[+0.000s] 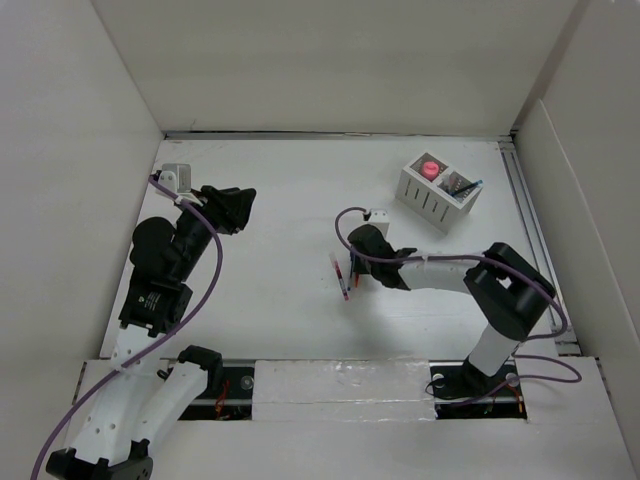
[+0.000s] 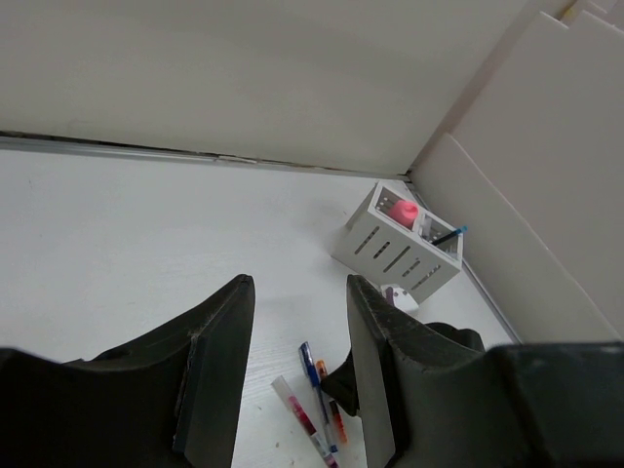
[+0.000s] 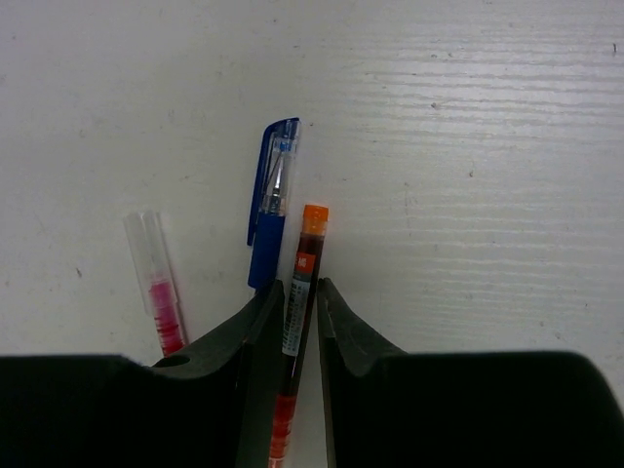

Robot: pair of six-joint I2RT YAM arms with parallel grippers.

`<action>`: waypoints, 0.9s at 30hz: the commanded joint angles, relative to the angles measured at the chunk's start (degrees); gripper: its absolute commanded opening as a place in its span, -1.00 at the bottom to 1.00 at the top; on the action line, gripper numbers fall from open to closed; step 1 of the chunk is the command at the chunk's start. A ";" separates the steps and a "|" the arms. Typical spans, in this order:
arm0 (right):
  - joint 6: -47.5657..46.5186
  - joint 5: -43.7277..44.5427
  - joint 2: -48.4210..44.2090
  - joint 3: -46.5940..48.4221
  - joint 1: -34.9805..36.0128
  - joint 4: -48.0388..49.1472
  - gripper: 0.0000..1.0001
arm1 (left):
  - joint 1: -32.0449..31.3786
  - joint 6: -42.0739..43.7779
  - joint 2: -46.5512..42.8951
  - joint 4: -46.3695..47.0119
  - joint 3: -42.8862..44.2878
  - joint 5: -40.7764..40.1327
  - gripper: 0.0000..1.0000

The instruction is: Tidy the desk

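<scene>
Plain white walls — 3 sides

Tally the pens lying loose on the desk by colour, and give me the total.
pink pen: 1
blue pen: 1
orange pen: 1
Total: 3 pens loose on the desk

Left claw partly open; right claw tight around orange pen.
</scene>
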 commanded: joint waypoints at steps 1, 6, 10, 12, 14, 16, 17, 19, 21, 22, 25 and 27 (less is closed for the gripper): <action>-0.88 0.67 1.31 2.99 -0.21 -0.51 -0.47 | 0.30 0.46 -0.33 2.30 0.50 0.77 -0.23; -0.44 1.28 2.90 4.31 -0.74 -2.00 -0.55 | 0.30 0.55 -0.42 2.21 0.50 0.51 -0.23; -0.26 1.98 2.90 4.23 -1.27 -4.36 -0.75 | 0.30 0.46 -0.60 2.48 0.33 0.59 -0.23; -0.17 2.60 2.11 3.53 -1.88 -4.20 -0.98 | 0.30 0.55 -0.42 2.30 0.50 0.50 -0.23; -0.26 3.03 0.36 2.56 -2.40 -4.19 -1.00 | 0.30 0.46 -0.33 2.39 0.50 0.94 -0.23; 0.00 4.00 -2.96 2.47 -3.02 -5.07 -1.00 | 0.30 0.46 -0.16 2.65 0.24 0.95 -0.23; 0.00 4.35 -4.29 2.55 -3.72 -5.34 -1.00 | 0.30 0.46 0.02 2.65 0.32 0.77 -0.23; -0.70 4.10 -8.85 3.51 -6.61 -4.82 -1.00 | 0.30 0.28 0.46 2.47 0.33 1.64 -0.23; -1.40 4.88 -12.72 4.48 -8.63 -3.33 -1.00 | 0.30 0.20 0.46 2.91 0.15 1.74 -0.23; -1.75 5.67 -12.74 5.10 -9.69 -2.80 -1.00 | 0.30 0.20 0.46 2.91 0.15 1.74 -0.23; -3.42 9.26 -16.43 8.17 -14.53 1.13 -1.00 | 0.30 0.20 0.98 2.74 0.24 1.73 -0.24; -5.09 15.04 -18.01 8.70 -17.33 5.19 -1.00 | 0.30 0.11 1.07 3.00 0.24 2.88 -0.24</action>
